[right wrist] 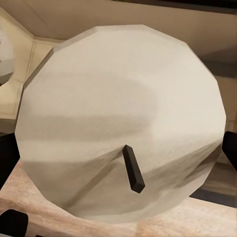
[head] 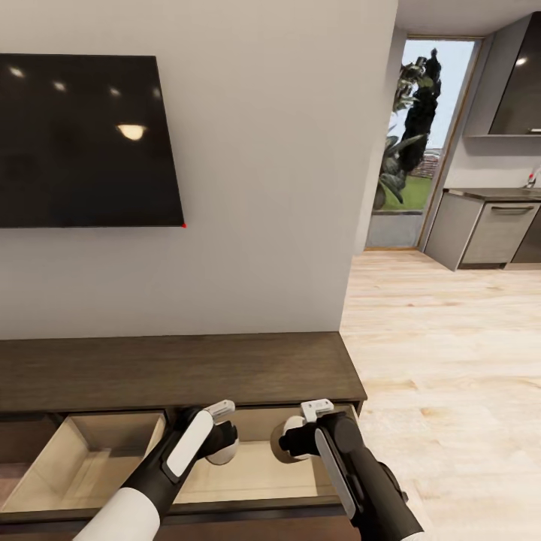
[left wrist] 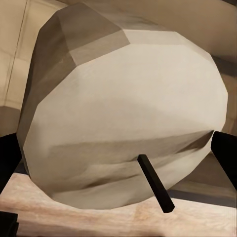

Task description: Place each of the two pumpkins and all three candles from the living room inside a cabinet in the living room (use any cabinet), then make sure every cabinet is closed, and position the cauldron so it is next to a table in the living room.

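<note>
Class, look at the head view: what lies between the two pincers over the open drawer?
Nothing: in the head view the stretch between the left pincer and right pincer, each gripping a white candle, shows bare beige drawer interior.

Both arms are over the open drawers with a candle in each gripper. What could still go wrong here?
1. Each candle is round and held between the fingers of the left gripper and right gripper; released from above the drawer, it might roll or bounce.
2. Both grippers hang close together over one drawer, so they could bump each other.
3. Both drawers of the cabinet are open and not yet closed.
</note>
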